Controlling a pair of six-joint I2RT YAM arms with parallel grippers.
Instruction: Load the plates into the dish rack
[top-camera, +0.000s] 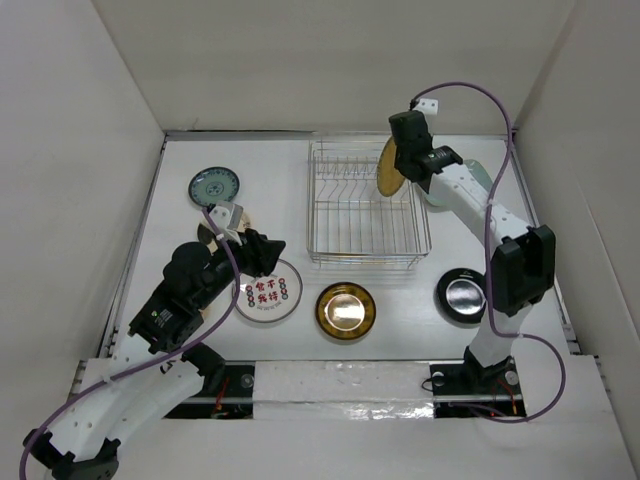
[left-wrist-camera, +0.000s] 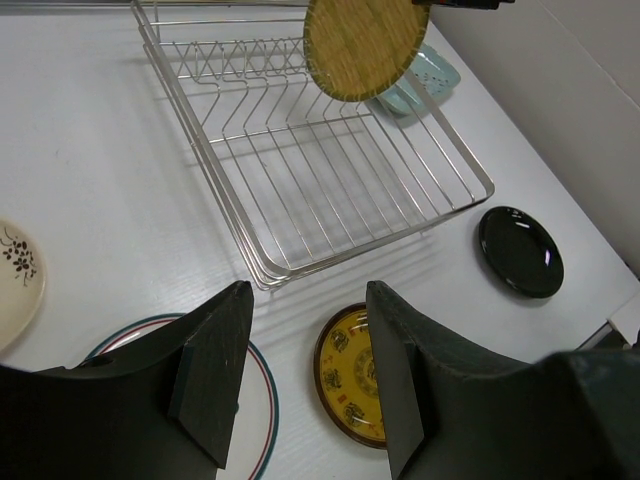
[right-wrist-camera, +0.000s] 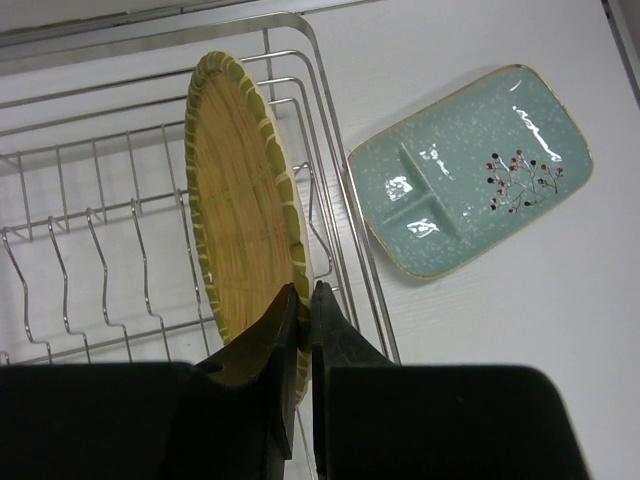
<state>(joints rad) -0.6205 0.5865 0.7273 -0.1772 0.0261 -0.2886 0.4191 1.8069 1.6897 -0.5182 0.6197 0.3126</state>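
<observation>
White tabletop (top-camera: 270, 175), right arm (top-camera: 468, 195) outstretched above rack (top-camera: 368, 260), woven plate (top-camera: 390, 167) in jaws

In the left wrist view the cream plate (left-wrist-camera: 15, 272), toward the counter's (left-wrist-camera: 90, 150) left edge, is cut off by the picture's left side, and the woven plate (left-wrist-camera: 360, 45) by the top. The left claw's (left-wrist-camera: 308, 295) fingers (left-wrist-camera: 215, 370) cover most of the white plate (left-wrist-camera: 262, 385) and one side of the gold plate (left-wrist-camera: 345, 380). The pale green plate (left-wrist-camera: 438, 72) shows only partly behind the woven plate and the dish rack's (left-wrist-camera: 219, 190) rim. From above, the left arm (top-camera: 185, 290) hides most of the cream plate, and the white plate's red characters are too small to read. In the right wrist view the right claw (right-wrist-camera: 304, 300) hides the woven plate's lower rim.
</observation>
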